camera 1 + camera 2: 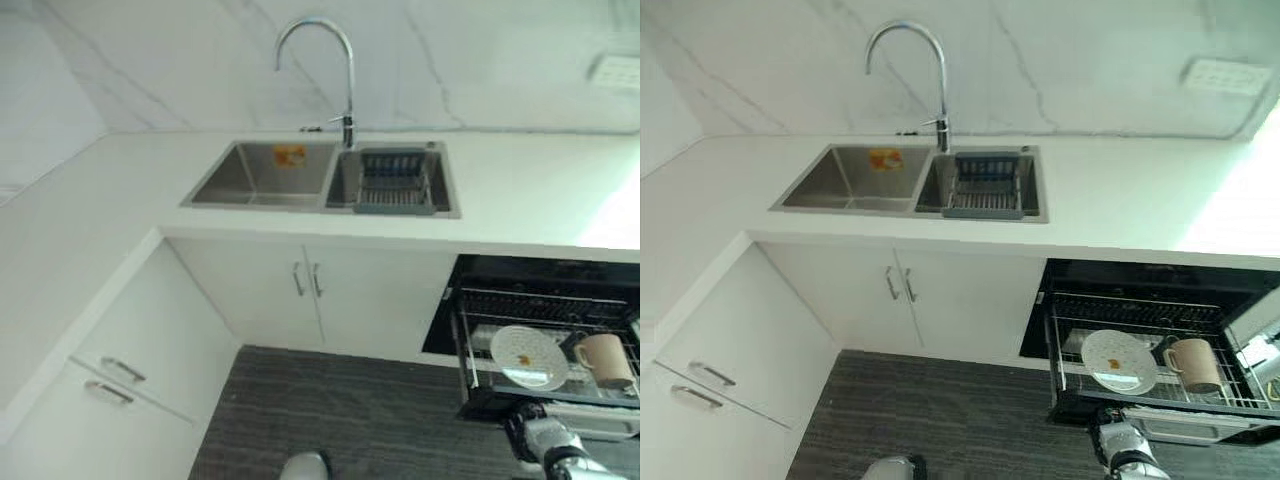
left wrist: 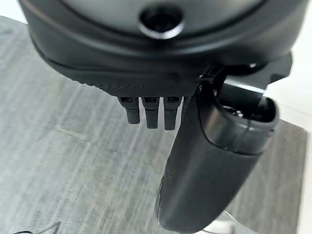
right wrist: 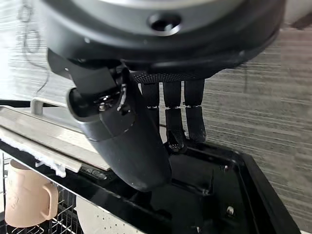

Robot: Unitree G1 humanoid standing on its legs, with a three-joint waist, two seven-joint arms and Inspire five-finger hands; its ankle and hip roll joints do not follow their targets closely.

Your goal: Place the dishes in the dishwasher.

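My right hand (image 3: 141, 131) is at the near edge of the dishwasher (image 1: 1160, 285), fingers (image 3: 175, 122) closed on the rack's front edge. Left hand (image 2: 195, 146) low over the floor (image 2: 73, 146), fingers relaxed, idle. Beyond: the pulled-out rack (image 1: 1240, 390) carries the plate (image 1: 1120, 362) lying flat, face up, and the beige mug (image 1: 1195, 364) beside it, likely there for washing. Far: sink (image 1: 260, 175), drain basket (image 1: 393, 182), bare counter (image 1: 540, 190).

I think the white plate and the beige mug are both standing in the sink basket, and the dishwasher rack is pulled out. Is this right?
Not quite. The white plate and the beige mug sit in the pulled-out dishwasher rack, not in the sink basket, as the left eye view shows. The rack is indeed pulled out.
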